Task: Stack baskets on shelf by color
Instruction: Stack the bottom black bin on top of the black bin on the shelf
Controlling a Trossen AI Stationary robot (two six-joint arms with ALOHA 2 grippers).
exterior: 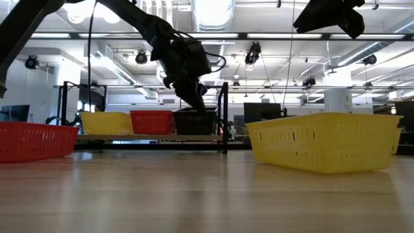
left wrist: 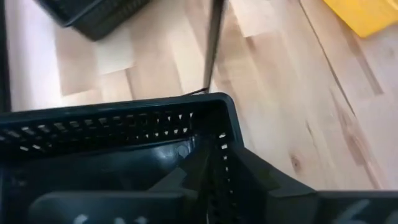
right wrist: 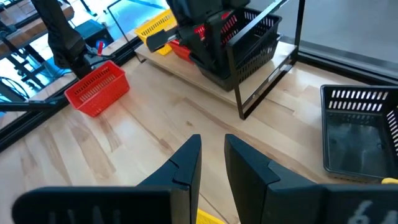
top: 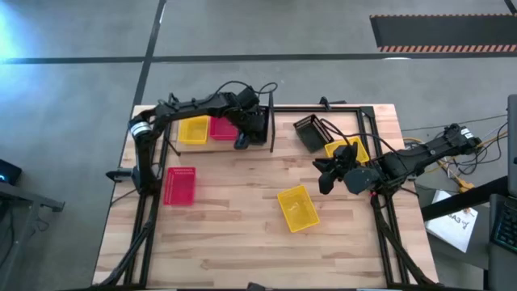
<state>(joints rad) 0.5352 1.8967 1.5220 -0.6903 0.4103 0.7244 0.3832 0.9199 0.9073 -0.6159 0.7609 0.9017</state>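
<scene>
Left tool (top: 242,137) gripped the black basket (exterior: 194,121) wall on the shelf (exterior: 152,137) (right tool (right wrist: 211,163) narrow, empty); an early pull-away could drag it off.

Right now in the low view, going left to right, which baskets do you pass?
Red basket on the table → yellow basket on the shelf → red basket on the shelf → black basket on the shelf, under the left tool → big yellow basket.
</scene>
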